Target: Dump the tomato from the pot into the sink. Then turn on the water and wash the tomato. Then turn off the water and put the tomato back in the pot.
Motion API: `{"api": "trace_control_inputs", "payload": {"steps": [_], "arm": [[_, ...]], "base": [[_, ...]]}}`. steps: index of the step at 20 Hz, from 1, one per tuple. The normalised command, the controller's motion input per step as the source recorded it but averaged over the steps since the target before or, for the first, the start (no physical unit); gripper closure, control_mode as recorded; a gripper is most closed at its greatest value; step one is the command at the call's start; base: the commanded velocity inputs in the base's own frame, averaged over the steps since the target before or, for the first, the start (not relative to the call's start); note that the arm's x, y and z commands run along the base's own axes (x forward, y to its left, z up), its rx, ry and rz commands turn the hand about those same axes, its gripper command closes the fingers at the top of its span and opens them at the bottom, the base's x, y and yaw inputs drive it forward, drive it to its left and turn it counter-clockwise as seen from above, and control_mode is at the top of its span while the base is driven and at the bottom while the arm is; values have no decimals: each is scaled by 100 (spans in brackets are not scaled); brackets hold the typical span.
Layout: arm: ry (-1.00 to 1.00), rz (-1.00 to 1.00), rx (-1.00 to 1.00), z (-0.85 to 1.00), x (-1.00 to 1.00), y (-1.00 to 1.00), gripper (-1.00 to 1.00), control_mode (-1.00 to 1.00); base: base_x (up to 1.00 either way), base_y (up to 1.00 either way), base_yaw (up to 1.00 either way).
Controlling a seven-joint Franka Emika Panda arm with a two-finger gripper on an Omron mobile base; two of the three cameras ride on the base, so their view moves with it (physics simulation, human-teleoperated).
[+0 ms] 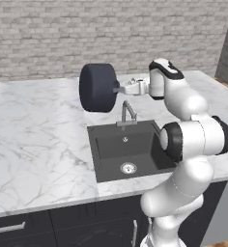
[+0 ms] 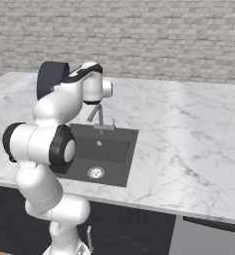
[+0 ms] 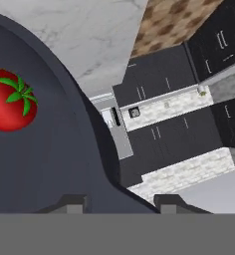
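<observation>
The dark grey-blue pot point(image 1: 97, 88) hangs tipped on its side in the air, just behind and left of the sink point(image 1: 111, 144), its bottom facing left. My gripper point(image 1: 120, 89) is shut on its handle at the right side. In the right base view the pot point(image 2: 50, 77) peeks out behind my arm. The hand view looks into the pot point(image 3: 45, 164), where the red tomato point(image 3: 10, 107) with its green stem rests against the inner wall. My gripper point(image 3: 120, 201) straddles the pot's handle there.
A grey faucet point(image 1: 128, 113) stands at the sink's back edge, close under the pot. The silver drain point(image 1: 128, 168) lies in the basin's front half. White marble counter point(image 1: 34, 140) stretches left, and also right point(image 2: 189, 134) of the sink point(image 2: 109, 149). A brick wall runs behind.
</observation>
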Motion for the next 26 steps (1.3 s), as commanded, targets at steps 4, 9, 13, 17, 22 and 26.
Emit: {"api": "trace_control_inputs", "payload": {"steps": [4, 9, 13, 17, 22, 26], "arm": [[12, -6, 4, 15, 0, -36, 100, -100], [14, -4, 5, 0, 0, -34, 100, -100], [10, -1, 5, 1, -1, -29, 100, -100], [9, 0, 7, 11, 0, -24, 100, -100], [10, 0, 13, 21, 0, -20, 100, -100], [15, 0, 13, 9, 1, -16, 100, -100]], "base": [[0, 0, 0], [0, 0, 0], [0, 0, 0], [0, 0, 0], [0, 0, 0], [0, 0, 0]]}}
